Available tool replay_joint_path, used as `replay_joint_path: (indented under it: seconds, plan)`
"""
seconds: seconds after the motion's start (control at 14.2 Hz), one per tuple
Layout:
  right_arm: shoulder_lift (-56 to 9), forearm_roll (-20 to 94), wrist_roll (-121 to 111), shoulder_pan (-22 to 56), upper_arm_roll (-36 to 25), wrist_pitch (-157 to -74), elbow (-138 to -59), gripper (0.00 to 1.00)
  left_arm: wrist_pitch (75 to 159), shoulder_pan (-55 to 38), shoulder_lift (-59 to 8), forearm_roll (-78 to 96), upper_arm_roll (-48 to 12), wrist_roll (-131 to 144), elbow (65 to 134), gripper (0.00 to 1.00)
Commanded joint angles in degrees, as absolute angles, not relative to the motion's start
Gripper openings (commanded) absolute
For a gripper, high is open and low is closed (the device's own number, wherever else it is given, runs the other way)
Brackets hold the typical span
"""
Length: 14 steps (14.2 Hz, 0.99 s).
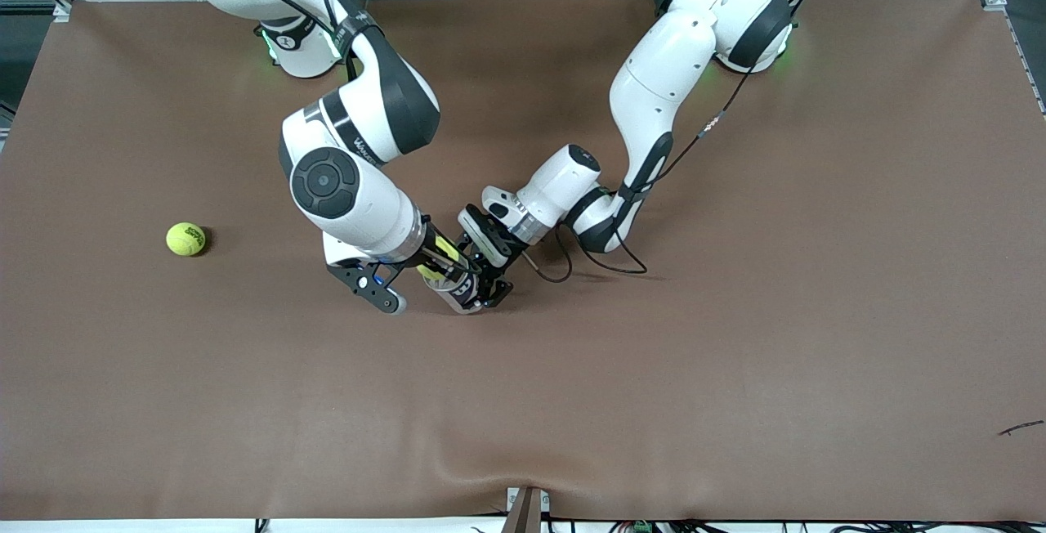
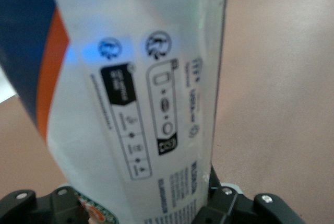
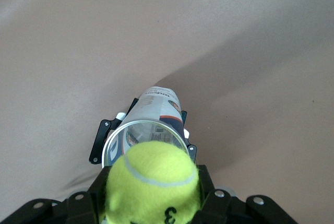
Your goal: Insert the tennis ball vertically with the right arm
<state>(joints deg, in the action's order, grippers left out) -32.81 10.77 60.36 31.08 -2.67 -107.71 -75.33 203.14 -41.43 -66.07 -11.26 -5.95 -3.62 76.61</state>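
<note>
Gripping a fuzzy yellow-green tennis ball [image 3: 152, 181], the right pincer [image 3: 154, 203] hangs over the open mouth of a clear plastic ball tube [image 3: 147, 130], seemingly aligned for a straight drop. The left pincer [image 1: 482, 288] clamps that tube upright at mid-frame on the brown tabletop [image 1: 735, 353]. A second yellow ball [image 1: 185, 239] lies at centre-left.

Even overhead light is falling on the bench [image 1: 735, 369]; soft arm shadows; close can label [image 2: 156, 104] is blurring, blue glare.
</note>
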Motion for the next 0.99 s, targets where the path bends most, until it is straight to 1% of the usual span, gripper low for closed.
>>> replay_joint_path:
  seconds: [0.0,0.28,0.42,0.57,0.71,0.78,0.92]
  plan:
    - [-33.5,11.5,61.2,31.6,-3.3,-107.5,-73.9,1.00,203.7,-41.5,-66.4,-10.5,-6.1,-3.3,75.7,0.75]
    - [-33.3,11.4,59.9,30.4,-3.8,-107.4,-73.7,1.00,203.7,-41.5,-66.4,-10.5,-6.1,-3.2,75.7,0.75]
    - [-32.9,10.9,56.0,28.0,-4.1,-107.2,-73.7,1.00,203.7,-41.5,-66.4,-10.5,-6.1,-3.2,75.7,0.75]
    - [-32.5,8.9,46.7,23.8,-4.2,-105.8,-74.9,1.00,203.7,-41.5,-66.4,-10.5,-6.1,-3.2,75.7,0.75]
    - [-31.8,6.5,37.9,18.1,-4.3,-101.7,-76.1,1.00,203.7,-41.5,-66.4,-10.5,-6.1,-3.2,75.7,0.75]
    - [-31.7,6.0,33.0,15.4,-4.3,-100.5,-77.4,1.00,203.7,-41.5,-66.4,-10.5,-6.1,-3.2,75.7,0.75]
    - [-30.8,5.9,21.9,9.6,-4.3,-100.8,-82.2,1.00,203.7,-41.3,-66.4,-10.5,-6.1,-3.2,75.8,0.75]
